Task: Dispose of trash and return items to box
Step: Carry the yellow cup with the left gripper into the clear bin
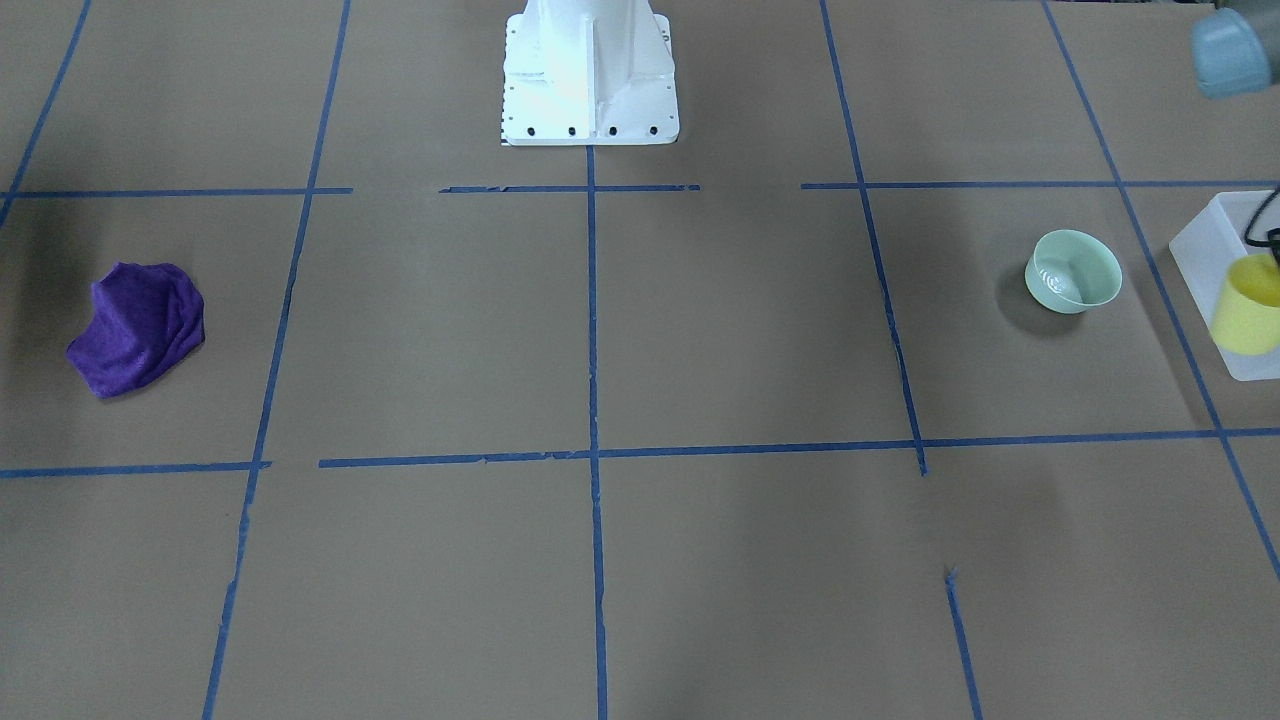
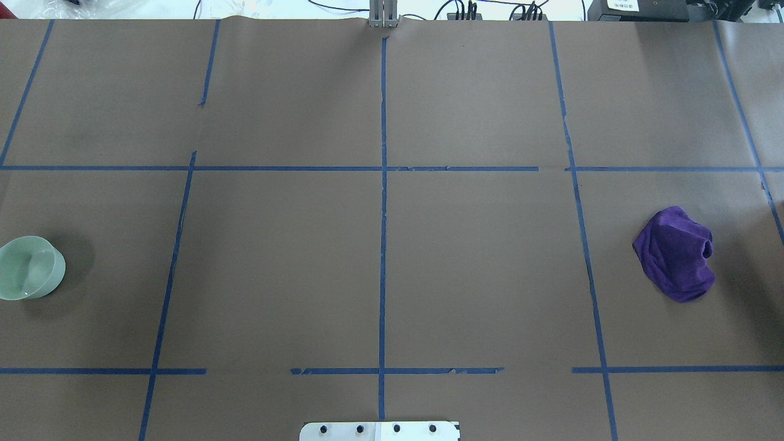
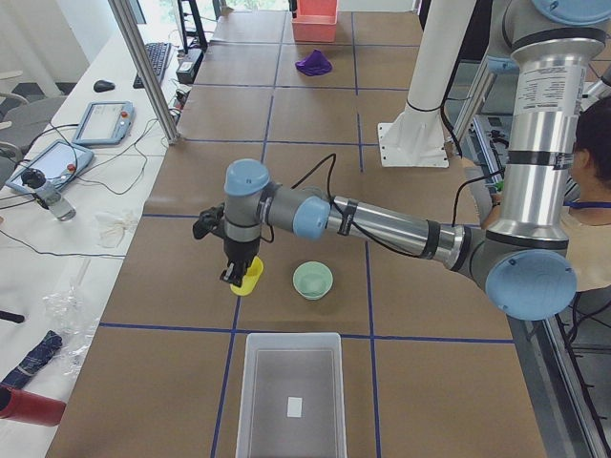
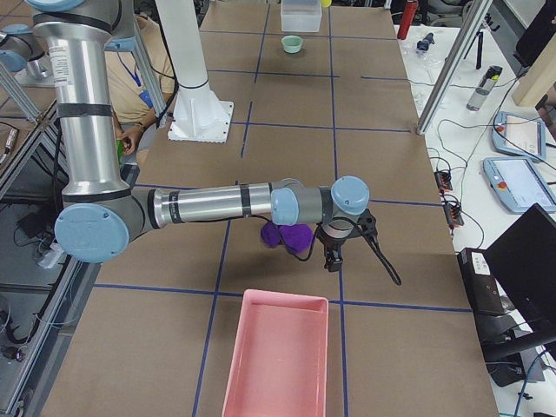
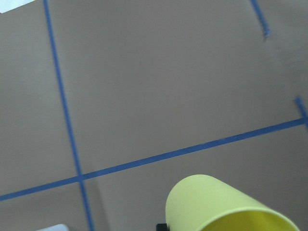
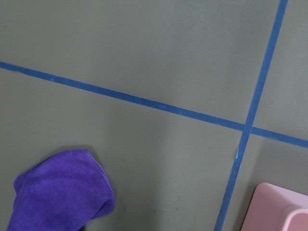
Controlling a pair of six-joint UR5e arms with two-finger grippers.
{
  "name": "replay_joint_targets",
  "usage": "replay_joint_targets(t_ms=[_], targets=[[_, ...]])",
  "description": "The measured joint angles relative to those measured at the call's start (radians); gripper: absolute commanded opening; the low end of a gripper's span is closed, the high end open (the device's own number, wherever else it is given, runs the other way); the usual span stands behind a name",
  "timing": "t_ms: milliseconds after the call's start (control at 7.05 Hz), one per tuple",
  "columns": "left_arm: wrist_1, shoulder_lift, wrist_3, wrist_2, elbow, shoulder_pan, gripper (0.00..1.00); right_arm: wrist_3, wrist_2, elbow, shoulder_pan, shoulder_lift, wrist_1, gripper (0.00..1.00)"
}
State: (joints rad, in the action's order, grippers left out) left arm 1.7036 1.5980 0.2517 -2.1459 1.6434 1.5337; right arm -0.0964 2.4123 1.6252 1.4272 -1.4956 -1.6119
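Hanging tilted at the tips of the left gripper (image 3: 234,277), the yellow cup (image 1: 1247,318) is clamped by the jaws. It is off the table (image 1: 700,330) and close under the wrist camera. From across the table it overlaps a wall of the white tub (image 1: 1203,250). The side view puts it short of the tub, near the upright green bowl (image 1: 1073,271). The right gripper (image 4: 333,258) hovers beside a purple cloth (image 2: 675,253), near a pink bin (image 4: 278,356). I cannot tell how its jaws stand.
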Motion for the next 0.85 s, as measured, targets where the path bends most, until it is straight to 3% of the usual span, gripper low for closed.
replay_joint_targets(t_ms=[284,851], targets=[[0.091,-0.04,0.167,-0.09,-0.198,0.067,0.0,0.022,-0.002,0.003,-0.027,-0.005,0.058,1.0],[0.173,-0.045,0.185,-0.239,-0.38,0.07,0.0,0.033,0.001,0.005,-0.033,-0.033,0.125,1.0]])
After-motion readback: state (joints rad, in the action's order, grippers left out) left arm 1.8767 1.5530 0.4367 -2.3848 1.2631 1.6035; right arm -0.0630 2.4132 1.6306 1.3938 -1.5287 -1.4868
